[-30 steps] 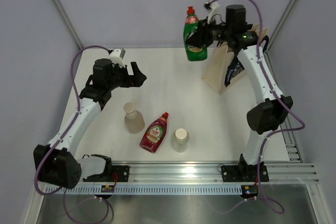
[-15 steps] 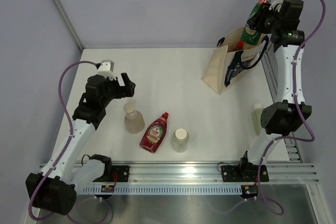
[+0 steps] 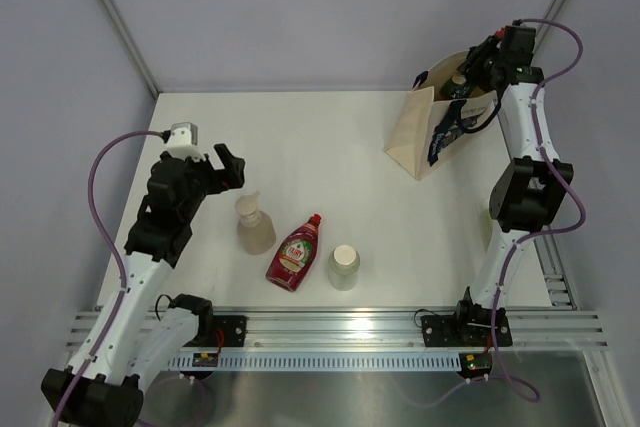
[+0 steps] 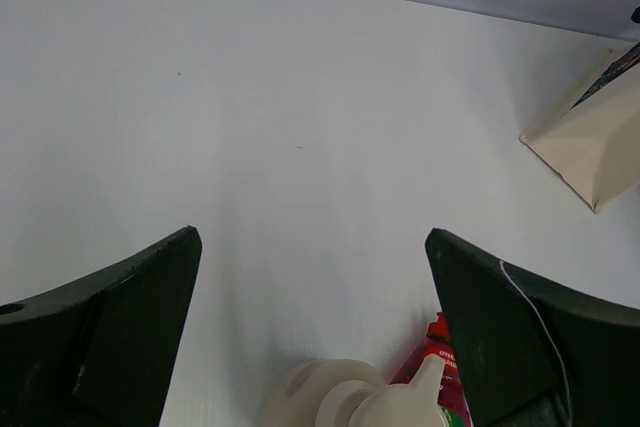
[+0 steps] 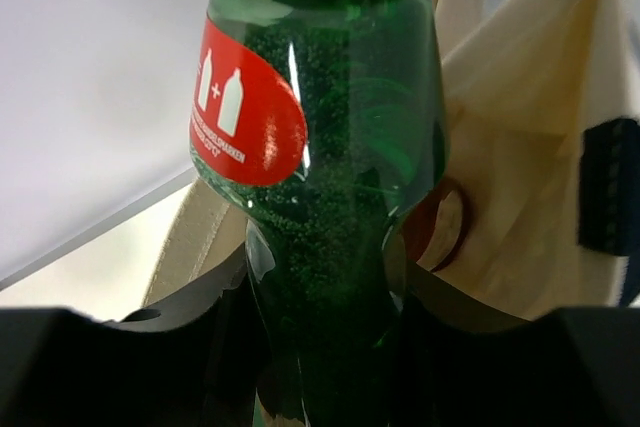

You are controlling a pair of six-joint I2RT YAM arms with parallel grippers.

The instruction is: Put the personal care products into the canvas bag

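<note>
My right gripper (image 3: 478, 69) is shut on the green bottle (image 3: 458, 85) and holds it in the open mouth of the canvas bag (image 3: 425, 137) at the back right. In the right wrist view the green bottle (image 5: 320, 197) sits between my fingers, with the bag's cloth (image 5: 530, 127) behind it. A beige pump bottle (image 3: 253, 226), a red bottle (image 3: 295, 253) lying down and a pale white-capped bottle (image 3: 343, 267) stand at the front middle. My left gripper (image 3: 226, 161) is open and empty, just up and left of the pump bottle (image 4: 370, 397).
The bag's dark navy handles (image 3: 470, 119) hang over its side. The red bottle (image 4: 440, 347) lies right beside the pump bottle in the left wrist view. A metal rail (image 3: 340, 327) runs along the near edge. Grey walls close the back and sides.
My right arm has swung the green bottle from left of the bag, up over it, and down into its mouth. My left arm has drawn back to the left.
</note>
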